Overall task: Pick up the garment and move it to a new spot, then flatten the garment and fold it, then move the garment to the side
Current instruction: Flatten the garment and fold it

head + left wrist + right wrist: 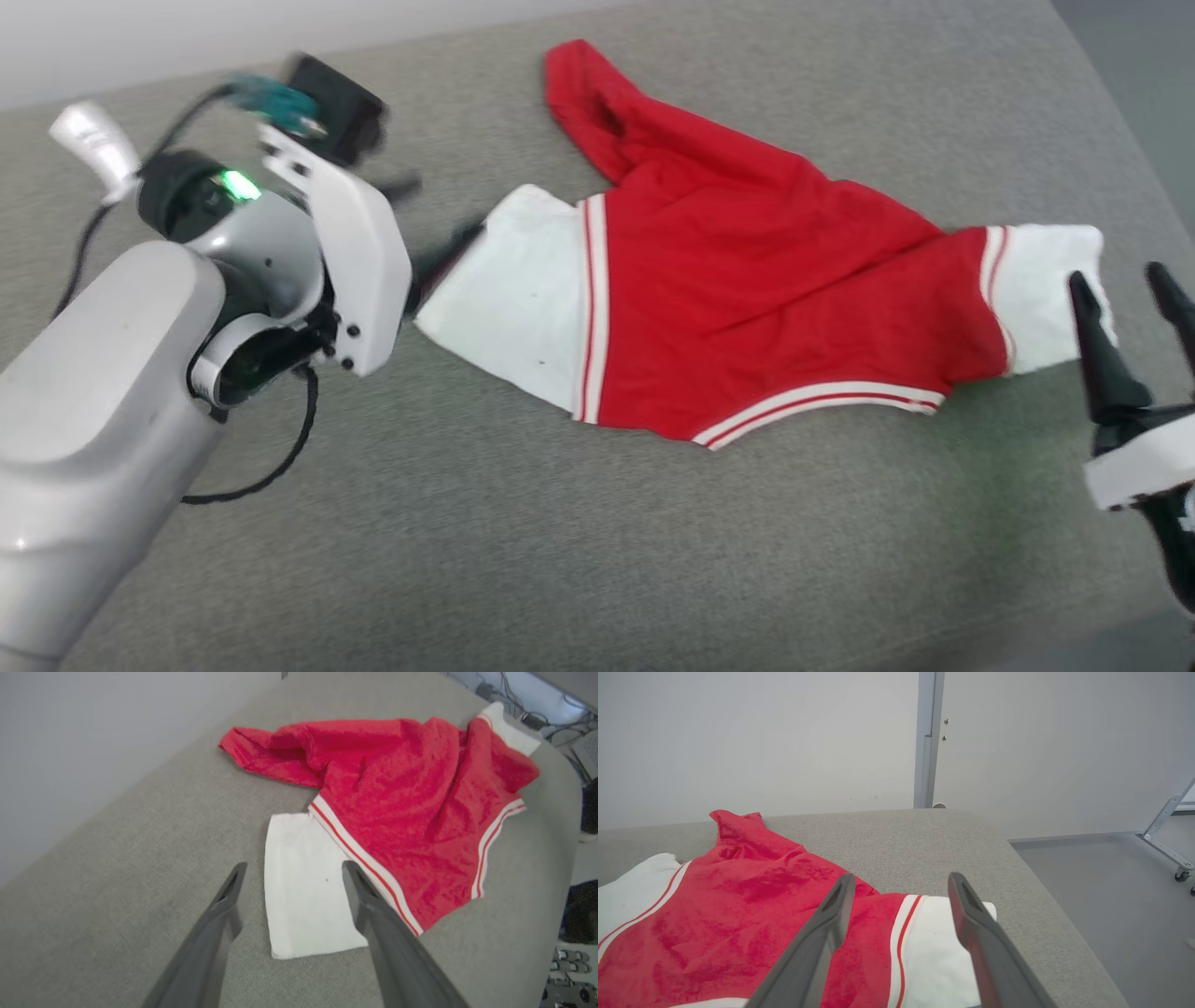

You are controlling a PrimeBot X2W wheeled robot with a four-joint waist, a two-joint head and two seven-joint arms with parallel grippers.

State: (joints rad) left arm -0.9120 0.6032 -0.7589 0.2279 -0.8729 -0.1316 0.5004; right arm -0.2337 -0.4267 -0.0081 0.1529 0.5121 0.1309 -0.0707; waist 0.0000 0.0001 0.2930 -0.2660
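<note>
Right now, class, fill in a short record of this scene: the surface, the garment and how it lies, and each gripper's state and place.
surface: grey woven surface
garment: bright red soft fabric garment with striped trim, spread out on the surface, unfolded
rumpled part: a red sleeve-like end toward the far edge
left gripper: open, holding nothing, pointing at the left white panel
right gripper: open, holding nothing, at the right white panel
fold: not yet done
</note>
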